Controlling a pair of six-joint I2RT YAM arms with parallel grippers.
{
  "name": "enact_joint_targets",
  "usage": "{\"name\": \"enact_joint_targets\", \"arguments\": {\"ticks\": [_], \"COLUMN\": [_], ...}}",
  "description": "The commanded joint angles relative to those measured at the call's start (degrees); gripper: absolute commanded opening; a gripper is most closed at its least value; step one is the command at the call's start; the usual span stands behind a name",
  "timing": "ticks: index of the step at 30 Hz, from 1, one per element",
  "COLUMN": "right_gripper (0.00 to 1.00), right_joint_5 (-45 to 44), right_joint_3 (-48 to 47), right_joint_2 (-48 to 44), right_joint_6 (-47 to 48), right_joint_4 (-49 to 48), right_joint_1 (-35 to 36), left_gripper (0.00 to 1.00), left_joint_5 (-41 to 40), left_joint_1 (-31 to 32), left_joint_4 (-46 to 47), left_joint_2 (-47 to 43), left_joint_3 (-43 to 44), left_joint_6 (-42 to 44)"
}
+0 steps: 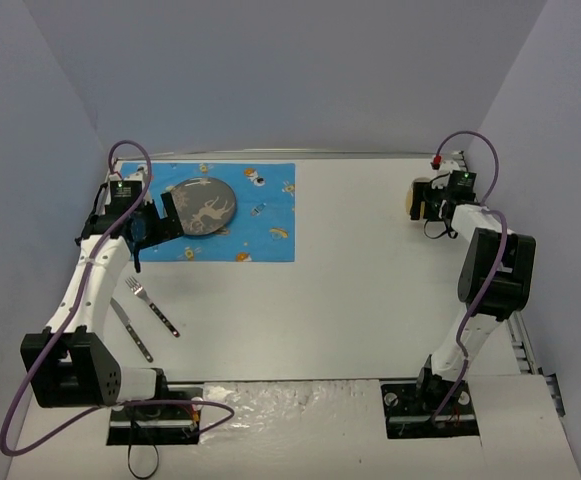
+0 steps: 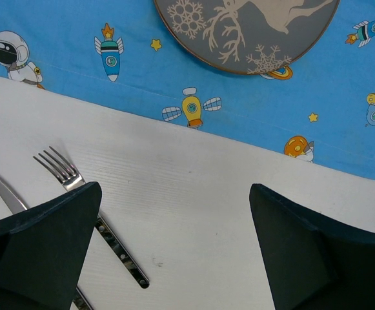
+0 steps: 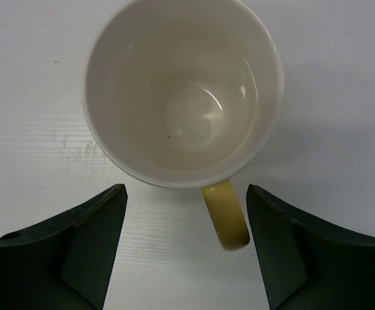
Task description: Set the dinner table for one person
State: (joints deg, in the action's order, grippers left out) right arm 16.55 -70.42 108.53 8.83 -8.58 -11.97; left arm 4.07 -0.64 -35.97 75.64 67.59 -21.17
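Left end effector: jaws at full spread, nothing between them. It hangs over the near left corner of the blue cartoon-print mat, above the bare white strip just near of the mat's edge.

Surface: a large white rectangle, lightly scuffed, filling the whole floor of the enclosure. Its long axis appears to run left to right across the front of both arms, with the short axis running away from them to the back wall. A thin metal strip edges the right side.

Far left quarter: the mat lies flat, long side parallel to the surface's long axis. A grey plate with a deer print sits around its middle. Nearer the arms, on bare white, a fork and a knife lie side by side, apart, both slanted, with the fork's tines toward the mat.

Middle: bare white.

Far right corner: a mug stands upright, white inside, its yellow handle pointing at the wrist camera. The right end effector is over it, jaws apart, one finger on each side of the handle with gaps showing. Nothing gripped.

Room: plain pale blue-grey walls on three sides, and a purple cable looped off each arm.
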Motion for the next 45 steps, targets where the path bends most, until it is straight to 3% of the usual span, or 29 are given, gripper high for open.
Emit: {"name": "enact_joint_targets", "arguments": {"ticks": [1,13,22,25,33,45], "right_gripper": [0.67,0.39,0.32,0.18,0.02,0.00], "right_joint_5": [1.2,0.1,-1.2,-0.9,-0.5,6.3], "right_joint_3": [-2.7,0.0,4.9,6.8,9.2,14.1], "right_joint_2": [-1.0,-2.0,-4.1,-4.5,-6.4,-8.1], "right_joint_6": [3.1,3.9,3.1,2.4,1.5,1.5], "right_joint_4": [-5.3,-9.0,-13.6,-16.0,-20.4,-26.1], "right_joint_1": [-0.2,-0.3,-0.3,-0.3,-0.3,4.9], "left_gripper": [0.97,0.97,0.97,0.97,0.97,0.97], "left_joint_5": [-0.8,0.0,1.0,1.2,1.2,1.3], "left_joint_1": [0.0,0.0,0.0,0.0,0.0,0.0], "left_joint_4": [1.2,1.3,1.4,1.5,1.6,1.6], "left_joint_2": [-1.0,-0.5,0.0,0.0,0.0,0.0], "left_joint_3": [0.8,0.7,0.6,0.6,0.5,0.4], "left_joint_6": [0.9,0.6,0.3,0.2,0.0,-0.1]}}
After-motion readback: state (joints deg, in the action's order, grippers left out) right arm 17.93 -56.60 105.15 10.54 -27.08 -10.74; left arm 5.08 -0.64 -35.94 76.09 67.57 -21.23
